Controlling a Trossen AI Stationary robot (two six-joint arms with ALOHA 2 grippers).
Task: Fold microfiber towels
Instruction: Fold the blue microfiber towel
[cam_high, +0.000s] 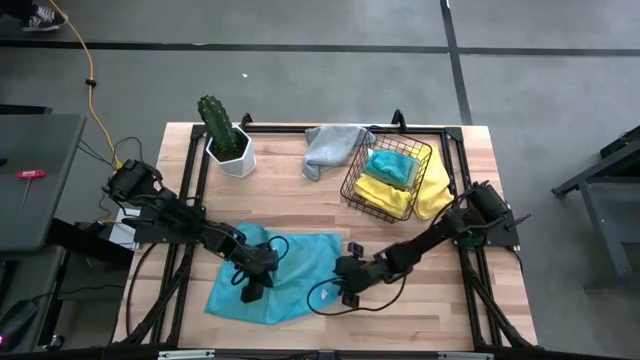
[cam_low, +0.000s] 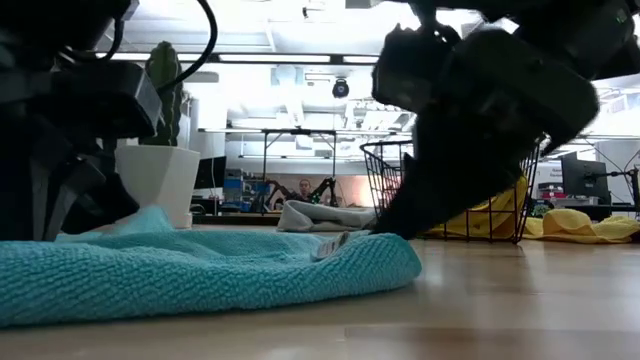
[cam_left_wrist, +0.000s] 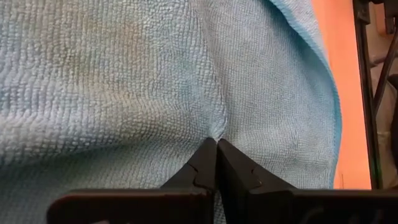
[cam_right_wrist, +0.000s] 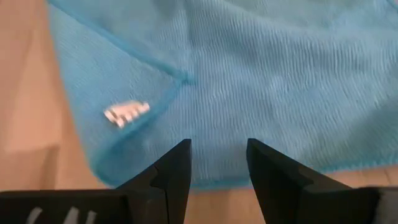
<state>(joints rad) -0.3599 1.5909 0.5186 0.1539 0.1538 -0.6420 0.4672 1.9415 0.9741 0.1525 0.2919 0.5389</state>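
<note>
High view: the teal towel (cam_high: 272, 275) lies flat between both grippers. The left gripper (cam_high: 252, 291), fingers pressed together, rests on its middle. The right gripper (cam_high: 347, 296), fingers spread and empty, sits nearer the towel's right edge.

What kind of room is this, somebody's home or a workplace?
Most likely a robotics lab or workshop: a bare grey concrete floor with cables, a wooden worktable framed in black metal, and more equipment stands under ceiling striplights behind.

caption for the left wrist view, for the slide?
Left gripper, jaws shut, pinching a ridge in the teal microfiber towel spread on the wooden table.
</note>
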